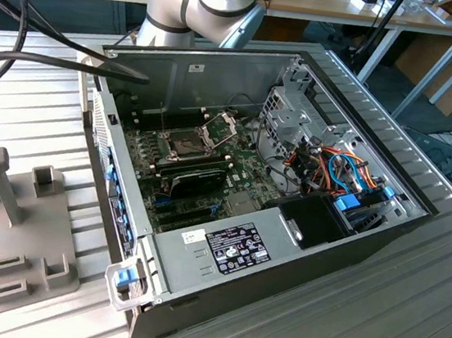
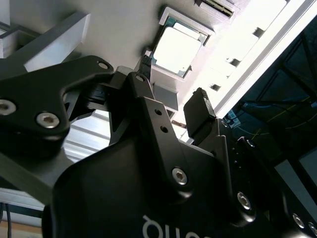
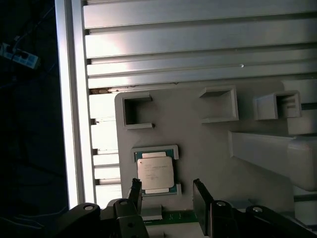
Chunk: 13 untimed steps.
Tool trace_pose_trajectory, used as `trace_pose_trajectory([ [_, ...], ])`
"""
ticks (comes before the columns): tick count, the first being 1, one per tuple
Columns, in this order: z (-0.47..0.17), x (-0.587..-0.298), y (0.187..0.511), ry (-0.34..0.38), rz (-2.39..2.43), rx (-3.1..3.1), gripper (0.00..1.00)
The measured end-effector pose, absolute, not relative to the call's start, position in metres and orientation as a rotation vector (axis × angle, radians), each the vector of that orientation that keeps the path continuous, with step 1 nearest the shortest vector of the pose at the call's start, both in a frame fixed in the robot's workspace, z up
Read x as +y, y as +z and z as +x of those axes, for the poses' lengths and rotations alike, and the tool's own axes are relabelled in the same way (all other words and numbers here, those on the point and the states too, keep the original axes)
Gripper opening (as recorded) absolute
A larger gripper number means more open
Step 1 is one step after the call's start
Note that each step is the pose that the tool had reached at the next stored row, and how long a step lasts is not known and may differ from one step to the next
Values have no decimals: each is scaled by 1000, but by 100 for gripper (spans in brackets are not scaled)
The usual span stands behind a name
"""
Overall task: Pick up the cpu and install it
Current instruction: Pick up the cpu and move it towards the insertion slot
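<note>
The cpu (image 3: 155, 171) is a small square chip with a pale silver top. It lies flat in a shallow seat on a grey fixture plate (image 3: 208, 144), and it also appears in the second wrist view (image 2: 176, 49). My gripper (image 3: 168, 196) hovers just short of it, open, with nothing between its black fingers (image 3: 200, 198). One fingertip is close to a corner of the chip and the other stands off to the side. In the exterior view the dark socket (image 1: 186, 143) sits on the motherboard with its metal retention frame (image 1: 220, 125) swung up.
The open computer case (image 1: 301, 228) holds a black card (image 1: 200, 181), cables and a drive cage (image 1: 294, 116). Raised grey blocks (image 3: 218, 104) and a tall post (image 1: 2, 179) stand on the fixture plate. A ribbed metal tabletop (image 3: 198, 39) runs beyond the plate to a bright edge rail (image 3: 74, 99).
</note>
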<state>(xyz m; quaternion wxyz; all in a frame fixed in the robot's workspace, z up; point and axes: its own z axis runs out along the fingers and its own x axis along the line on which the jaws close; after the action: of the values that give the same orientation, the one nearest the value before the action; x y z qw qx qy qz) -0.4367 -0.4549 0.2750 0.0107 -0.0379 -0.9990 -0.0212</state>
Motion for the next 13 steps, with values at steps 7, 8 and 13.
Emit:
trace_pose_trajectory([
  [7,-437,-455,270,-66,-118,-3117,54],
  [8,-437,-455,268,-66,-118,-3117,54],
  [13,-437,-455,262,-66,-118,-3117,54],
])
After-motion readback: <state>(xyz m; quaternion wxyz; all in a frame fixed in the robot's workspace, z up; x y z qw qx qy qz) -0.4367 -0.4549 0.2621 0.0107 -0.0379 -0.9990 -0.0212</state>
